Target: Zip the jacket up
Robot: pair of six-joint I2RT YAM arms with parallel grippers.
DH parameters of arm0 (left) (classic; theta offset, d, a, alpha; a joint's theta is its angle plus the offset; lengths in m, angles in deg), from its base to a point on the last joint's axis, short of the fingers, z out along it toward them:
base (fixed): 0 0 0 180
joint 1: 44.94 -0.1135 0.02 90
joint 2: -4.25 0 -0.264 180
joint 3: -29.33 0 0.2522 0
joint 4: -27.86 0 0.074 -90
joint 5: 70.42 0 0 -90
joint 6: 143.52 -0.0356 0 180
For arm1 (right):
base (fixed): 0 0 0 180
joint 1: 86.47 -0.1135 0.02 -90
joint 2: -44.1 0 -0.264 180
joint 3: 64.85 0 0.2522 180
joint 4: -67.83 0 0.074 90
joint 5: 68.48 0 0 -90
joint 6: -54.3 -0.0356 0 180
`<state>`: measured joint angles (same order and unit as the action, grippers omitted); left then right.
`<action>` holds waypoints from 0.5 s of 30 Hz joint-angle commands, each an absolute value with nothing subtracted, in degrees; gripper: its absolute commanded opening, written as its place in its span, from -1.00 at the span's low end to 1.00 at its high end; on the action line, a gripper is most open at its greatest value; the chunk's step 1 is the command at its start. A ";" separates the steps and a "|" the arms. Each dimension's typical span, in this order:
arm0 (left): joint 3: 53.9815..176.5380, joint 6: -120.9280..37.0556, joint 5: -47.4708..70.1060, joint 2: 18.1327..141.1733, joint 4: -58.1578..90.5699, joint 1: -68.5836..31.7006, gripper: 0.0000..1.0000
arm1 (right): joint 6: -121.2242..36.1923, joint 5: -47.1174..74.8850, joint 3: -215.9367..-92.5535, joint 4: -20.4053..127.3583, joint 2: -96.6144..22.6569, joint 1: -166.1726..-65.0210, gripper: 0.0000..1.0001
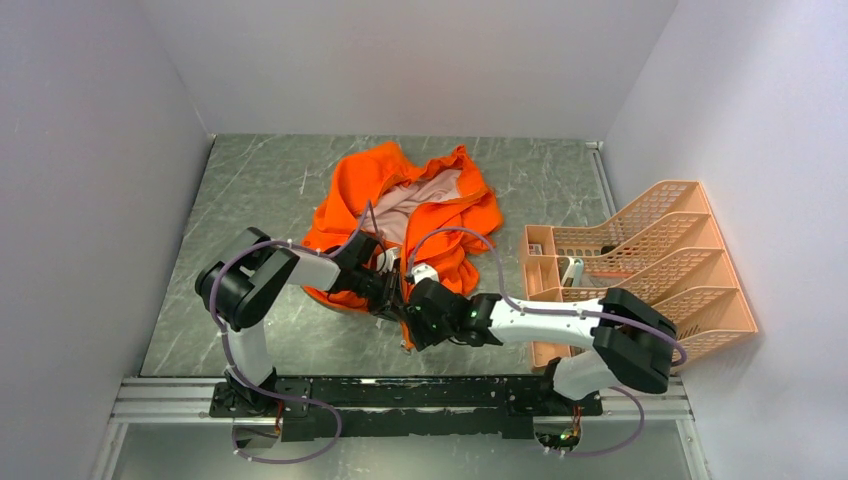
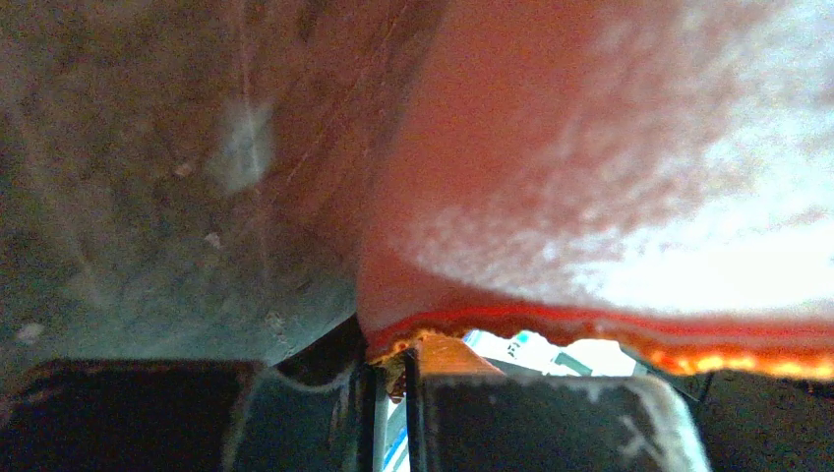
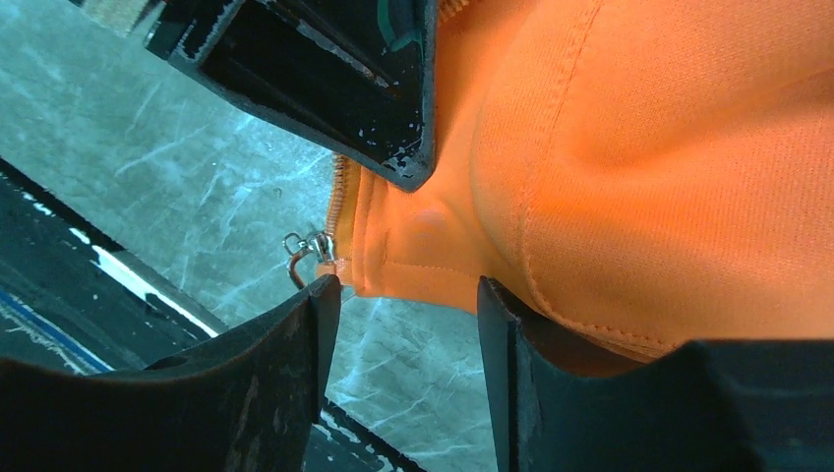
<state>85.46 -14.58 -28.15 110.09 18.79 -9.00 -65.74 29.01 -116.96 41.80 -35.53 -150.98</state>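
The orange jacket lies crumpled mid-table, its pale pink lining showing. My left gripper is shut on the jacket's bottom hem and holds it; orange fabric fills its view. My right gripper is open right beside it. In the right wrist view the hem corner shows just above my open fingers, with the metal zipper slider and zipper teeth at its left edge. The left gripper's dark finger clamps the fabric above.
A peach basket rack stands at the right, close to the right arm's elbow. Grey walls enclose the marble table on three sides. The arm bases sit on a rail at the near edge.
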 commanded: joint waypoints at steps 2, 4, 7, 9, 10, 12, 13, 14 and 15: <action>85.01 -16.40 -25.15 109.13 17.61 -8.24 -0.72 | -68.06 33.30 -119.15 38.95 -37.95 -152.56 0.16; 85.01 -16.45 -25.07 109.08 17.53 -8.07 -0.72 | -68.42 34.36 -119.66 38.22 -38.81 -152.76 0.20; 85.23 -16.68 -25.07 109.06 17.32 -7.79 -0.72 | -68.62 34.88 -120.34 37.86 -39.66 -152.90 0.23; 85.32 -16.82 -25.07 109.14 17.16 -7.63 -0.72 | -68.85 35.08 -120.64 37.78 -40.34 -152.92 0.25; 85.36 -16.86 -25.09 109.19 17.07 -7.59 -0.72 | -68.91 35.22 -120.77 37.65 -40.70 -152.94 0.28; 85.45 -16.96 -25.11 109.35 17.09 -7.50 -0.72 | -69.09 35.56 -120.93 37.58 -41.34 -152.95 0.32; 85.45 -16.99 -25.12 109.30 17.08 -7.46 -0.72 | -69.34 35.85 -121.03 37.50 -41.57 -153.02 0.34; 85.45 -16.96 -25.07 109.26 17.09 -7.45 -0.72 | -69.44 35.99 -121.00 37.40 -41.79 -153.01 0.35; 85.45 -16.95 -24.97 109.22 16.95 -7.36 -0.72 | -69.45 36.21 -121.05 37.31 -42.13 -153.06 0.35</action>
